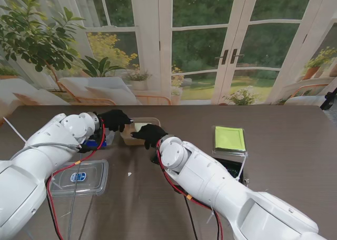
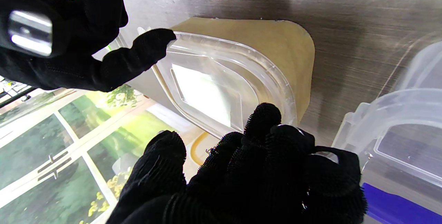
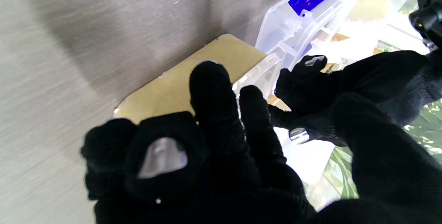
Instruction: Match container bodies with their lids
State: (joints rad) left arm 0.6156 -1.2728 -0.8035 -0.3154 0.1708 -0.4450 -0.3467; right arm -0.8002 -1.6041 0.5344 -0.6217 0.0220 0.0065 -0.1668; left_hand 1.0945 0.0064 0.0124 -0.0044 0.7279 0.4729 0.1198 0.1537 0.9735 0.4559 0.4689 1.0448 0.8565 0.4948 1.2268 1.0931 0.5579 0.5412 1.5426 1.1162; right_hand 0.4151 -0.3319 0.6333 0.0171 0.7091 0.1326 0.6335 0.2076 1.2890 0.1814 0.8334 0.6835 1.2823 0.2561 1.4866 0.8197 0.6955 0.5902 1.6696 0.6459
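Nearest to me, on my left, a flat clear rectangular plastic lid with a blue label [image 1: 80, 178] lies loose on the dark wood-grain table [image 1: 284, 195], unpaired. Farther from me, my left hand [image 1: 115, 119] reaches over a clear tub with blue clip latches [image 1: 101, 141]. Its black-gloved fingers [image 2: 262, 130] are curled on the rim of a clear rounded-rectangle lid [image 2: 221, 82]. That lid is level on the rim of a tan shallow container body [image 1: 132, 136], lined up with it. My right hand [image 1: 149, 134] meets it from the other side, fingertips pressing the same lid's edge. On my right, a clear square box topped with a lime-green lid [image 1: 229, 139] looks already paired. I judge the task partly done: this lid is on its body and the labelled lid needs matching. The blue-latched tub crowds the tan body closely.
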